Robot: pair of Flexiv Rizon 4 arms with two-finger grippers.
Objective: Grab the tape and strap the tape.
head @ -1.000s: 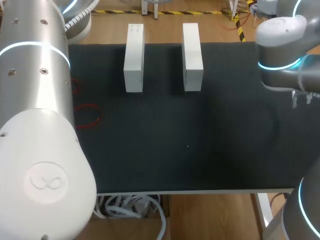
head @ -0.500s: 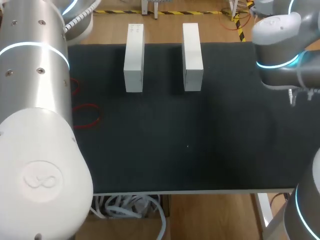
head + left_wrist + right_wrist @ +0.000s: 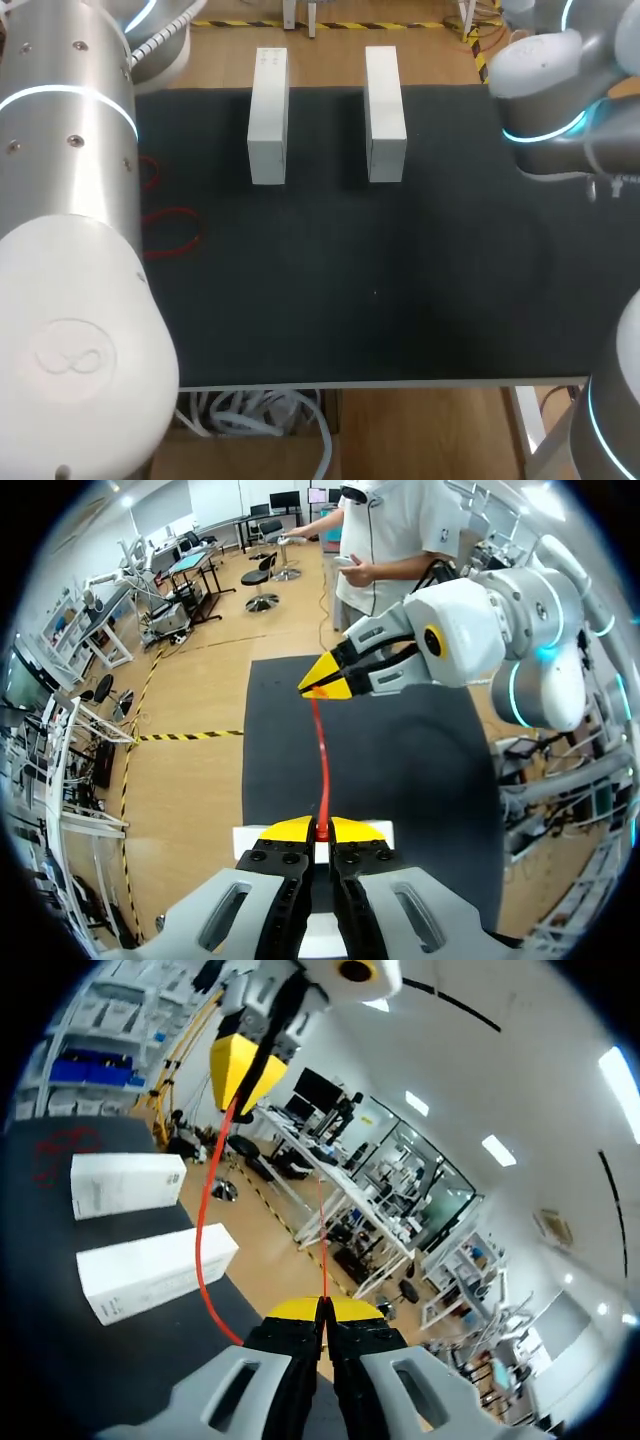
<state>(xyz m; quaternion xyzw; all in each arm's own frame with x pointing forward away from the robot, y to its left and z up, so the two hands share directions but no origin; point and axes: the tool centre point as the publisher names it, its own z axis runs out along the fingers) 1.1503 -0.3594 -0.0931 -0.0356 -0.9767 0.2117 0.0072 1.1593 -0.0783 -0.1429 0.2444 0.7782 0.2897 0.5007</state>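
The tape is a thin red band (image 3: pixel 322 760) stretched between my two grippers above the black mat. My left gripper (image 3: pixel 320 829) is shut on one end of it. In the left wrist view the band runs ahead to my right gripper (image 3: pixel 326 686), whose yellow tips pinch the other end. The right wrist view shows my right gripper (image 3: pixel 322 1308) shut on the band (image 3: pixel 203 1230), which loops away to my left gripper (image 3: pixel 243 1068). In the head view both grippers and the held band are out of frame.
Two white boxes (image 3: pixel 268 115) (image 3: pixel 385 100) lie side by side at the far side of the black mat (image 3: pixel 350 280). Two loose red bands (image 3: pixel 172 235) (image 3: pixel 149 172) lie at the mat's left edge, beside my left arm (image 3: pixel 70 200).
My right arm has shifted a little to the left and toward the far side. My left arm's near joint has slid slightly left. Both grippers stay shut on the band.
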